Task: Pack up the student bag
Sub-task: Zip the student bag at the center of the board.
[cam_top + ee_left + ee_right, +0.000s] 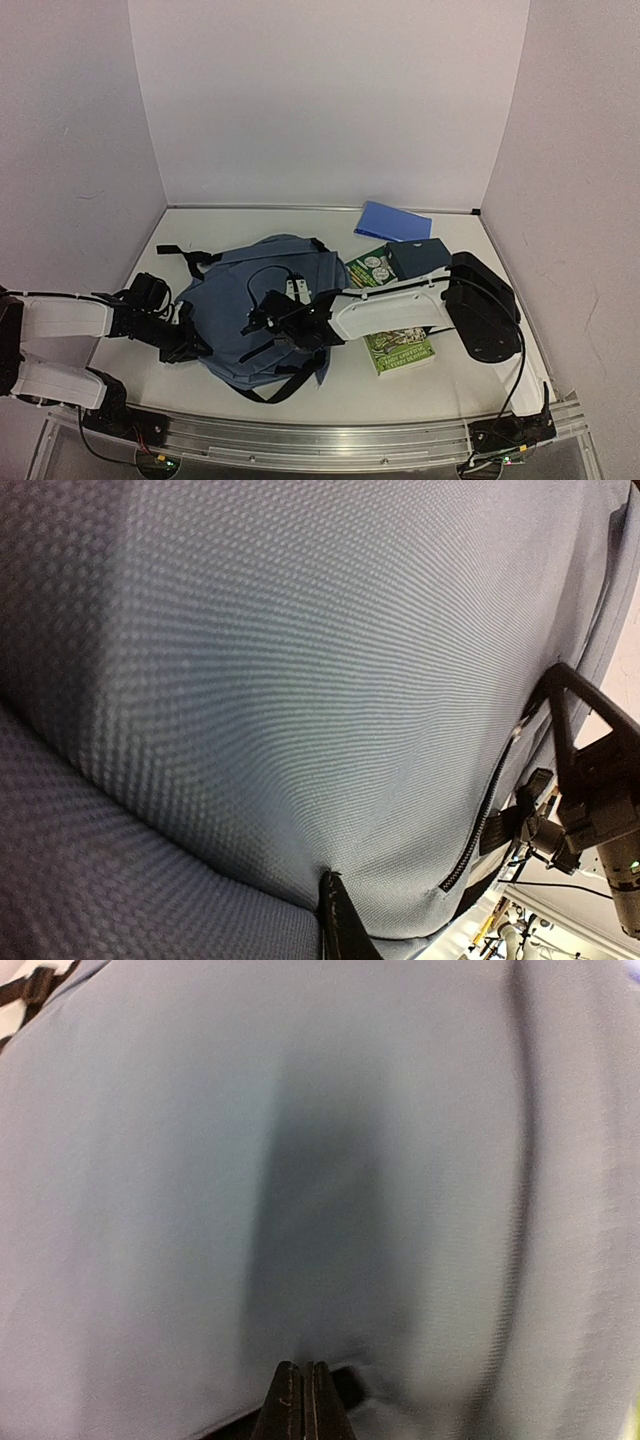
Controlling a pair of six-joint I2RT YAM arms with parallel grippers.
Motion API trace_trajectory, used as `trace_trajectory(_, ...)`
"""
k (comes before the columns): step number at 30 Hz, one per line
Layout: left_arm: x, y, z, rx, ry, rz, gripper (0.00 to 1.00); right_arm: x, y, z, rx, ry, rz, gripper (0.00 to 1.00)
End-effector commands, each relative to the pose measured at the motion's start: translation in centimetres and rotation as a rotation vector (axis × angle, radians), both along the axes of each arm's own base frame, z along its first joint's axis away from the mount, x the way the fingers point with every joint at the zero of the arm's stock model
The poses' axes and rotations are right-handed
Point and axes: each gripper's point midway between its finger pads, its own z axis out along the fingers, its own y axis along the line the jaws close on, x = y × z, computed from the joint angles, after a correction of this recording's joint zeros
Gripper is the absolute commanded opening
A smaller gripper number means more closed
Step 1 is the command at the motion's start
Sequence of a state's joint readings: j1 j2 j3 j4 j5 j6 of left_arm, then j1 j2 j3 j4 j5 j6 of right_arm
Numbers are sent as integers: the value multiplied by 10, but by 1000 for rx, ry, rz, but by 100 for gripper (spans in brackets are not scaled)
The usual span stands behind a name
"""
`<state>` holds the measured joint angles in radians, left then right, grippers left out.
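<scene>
The student bag (250,300) is a slate-blue backpack with black straps, lying flat at centre left of the table. My left gripper (190,345) is at the bag's left edge. In the left wrist view the bag's fabric (260,680) fills the frame and creases in at the gripper (332,885), which is shut on it; a black zipper (485,820) runs at the right. My right gripper (262,320) is on top of the bag. In the right wrist view its jaws (303,1385) are pressed together, pulling the bag's zipper (300,1160).
A flat blue notebook (392,220) lies at the back right. A dark grey book (418,257) and a green book (370,268) lie right of the bag. Another green book (400,352) lies under the right arm. White walls enclose the table.
</scene>
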<state>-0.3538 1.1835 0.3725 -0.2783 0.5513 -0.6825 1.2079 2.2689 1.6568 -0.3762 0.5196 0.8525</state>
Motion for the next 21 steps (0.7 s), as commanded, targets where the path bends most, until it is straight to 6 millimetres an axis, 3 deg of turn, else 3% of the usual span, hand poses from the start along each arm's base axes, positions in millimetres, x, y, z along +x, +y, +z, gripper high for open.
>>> trace_trajectory(1,3,8,-4,58,13,24,4,29,-69,34,-257,-144,-133,0)
trace_trajectory(11,3,7,-1,51,0,22,4,61,-103,46,-282,-176,-236,0)
trace_trajectory(17,-2,-8,18,-57,-61,-58,8,68,-102,44,-203,-131,-237,0)
trace_trajectory(21,-7,-17,28,-113,-70,-111,11,79,-95,42,-37,-71,-186,0)
